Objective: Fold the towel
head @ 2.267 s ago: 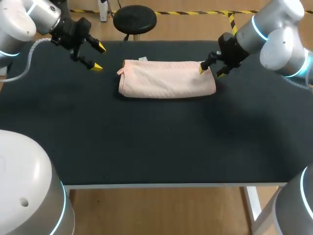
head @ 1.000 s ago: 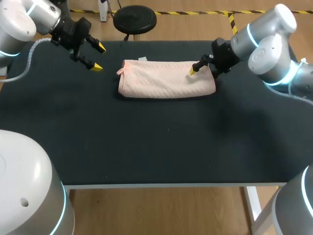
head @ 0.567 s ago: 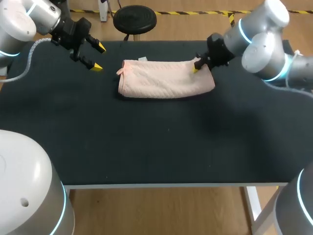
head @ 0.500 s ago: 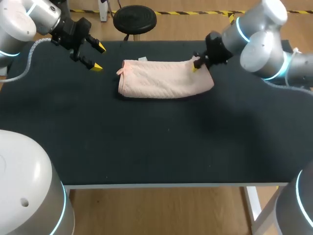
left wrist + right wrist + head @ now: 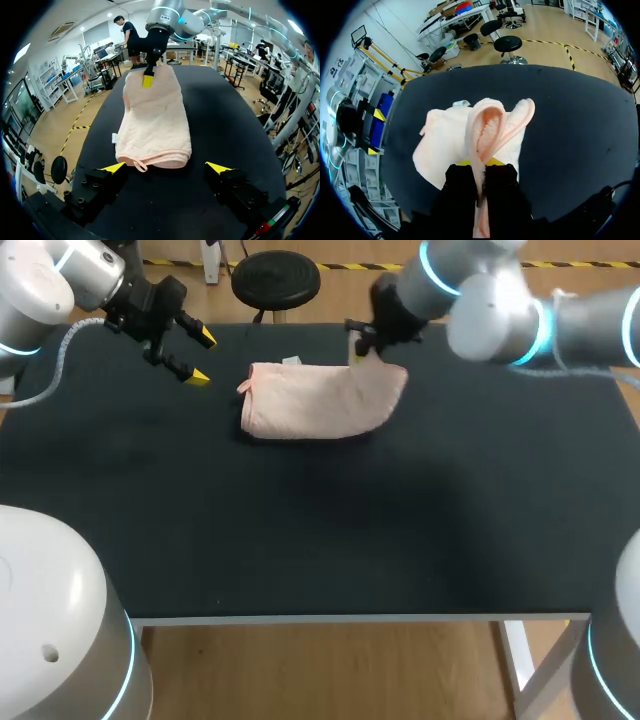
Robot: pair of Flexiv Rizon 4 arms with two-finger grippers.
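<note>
Towel (image 5: 320,402) lies far-middle on worktop (image 5: 300,530), already a narrow strip. R jaws clamped on its right end, lifted over the rest. L jaws wide apart, empty, beside left end. Final fold approx. half done; laying down left.

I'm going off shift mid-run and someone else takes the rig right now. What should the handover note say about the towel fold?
Left gripper: jaws open, empty, just off the pink towel's left end, over the black table.
Right gripper: jaws shut on the towel's right end, held raised over the towel's right half.
Done: the towel lies as a long band and its right end is picked up.
Left: probably carry that end across to the left end, lay it flat, release.
</note>
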